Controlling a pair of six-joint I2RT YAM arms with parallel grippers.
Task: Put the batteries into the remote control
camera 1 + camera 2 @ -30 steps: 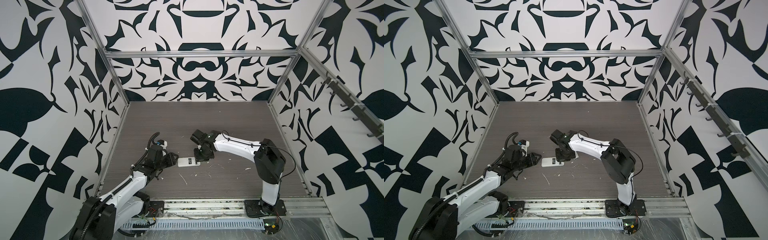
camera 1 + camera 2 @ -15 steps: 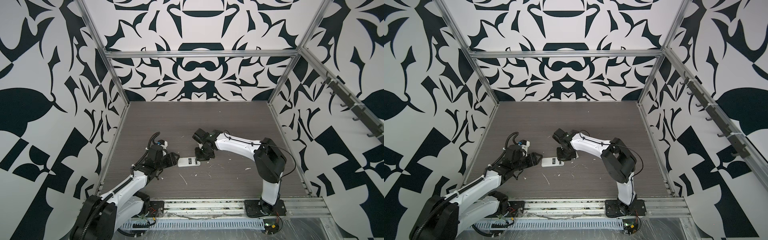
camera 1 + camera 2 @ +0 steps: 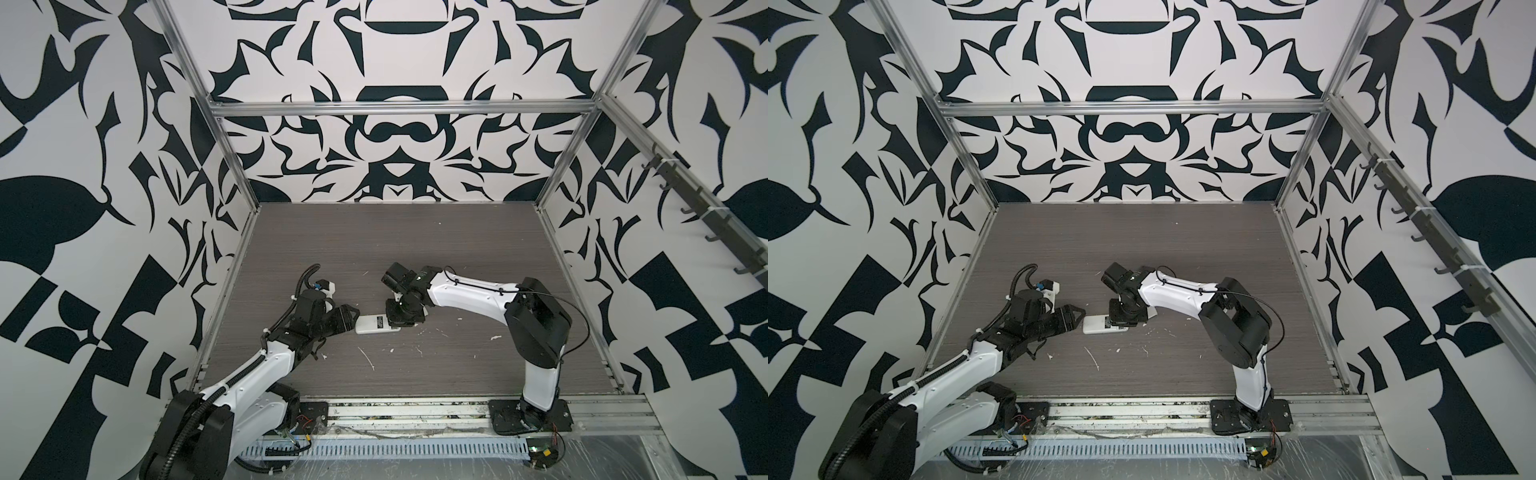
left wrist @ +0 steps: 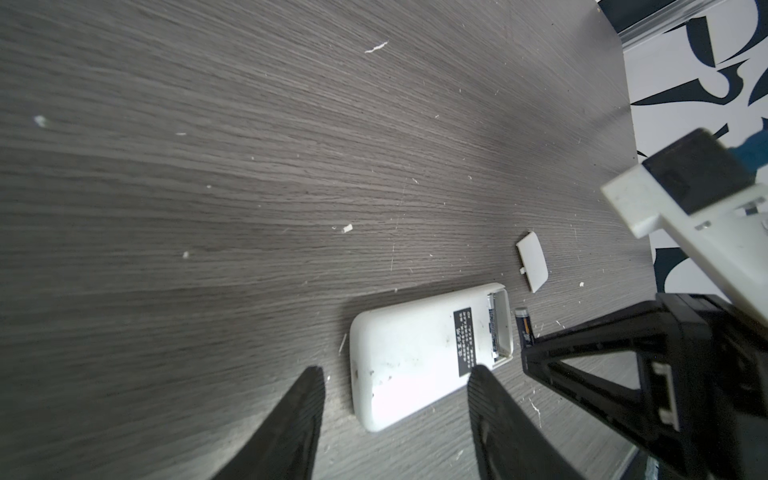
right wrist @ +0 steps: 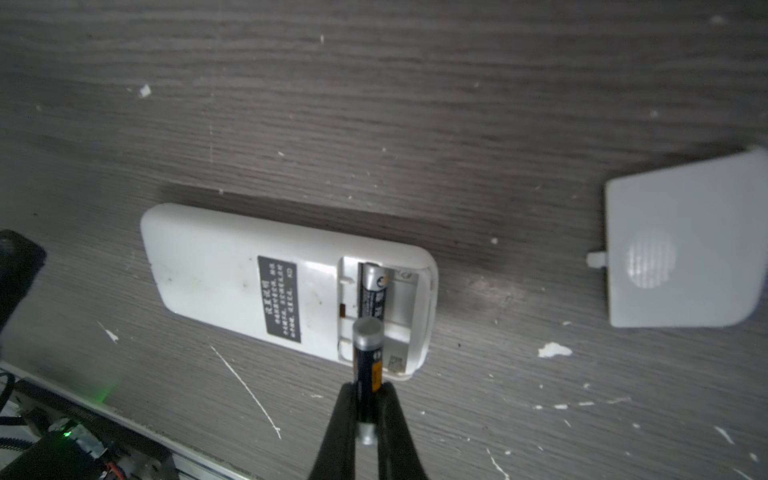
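My right gripper (image 5: 366,392) is clenched on one battery (image 5: 368,357), pinching its dark barrel near one silver end (the other end points up at my right wrist camera). Under it lies the remote control (image 5: 216,266), white back up on the table (image 5: 415,104), with a black label (image 5: 278,299) next to an open compartment (image 5: 401,303). A second battery (image 5: 374,291) lies in the slot nearer the label, and the slot toward the remote's end is bare. The battery I hold hangs over that end of the compartment. I cannot tell whether it touches the plastic.

My left gripper (image 4: 395,370) is released, its fingers spread just beside the remote's closed end and holding nothing. Farther off, well apart from the remote, a loose white cover plate (image 5: 685,249) lies flat.

Only the right wrist view shows the markings on the seated cell. The left wrist view shows both cells as thin slivers at the remote's far end. In both top views my right wrist hides both cells, and only the remote's label half shows between my two grippers. White scraps (image 3: 368,358) dot the table nearer my bases.

I count two batteries, one remote, one cover plate and two grippers.
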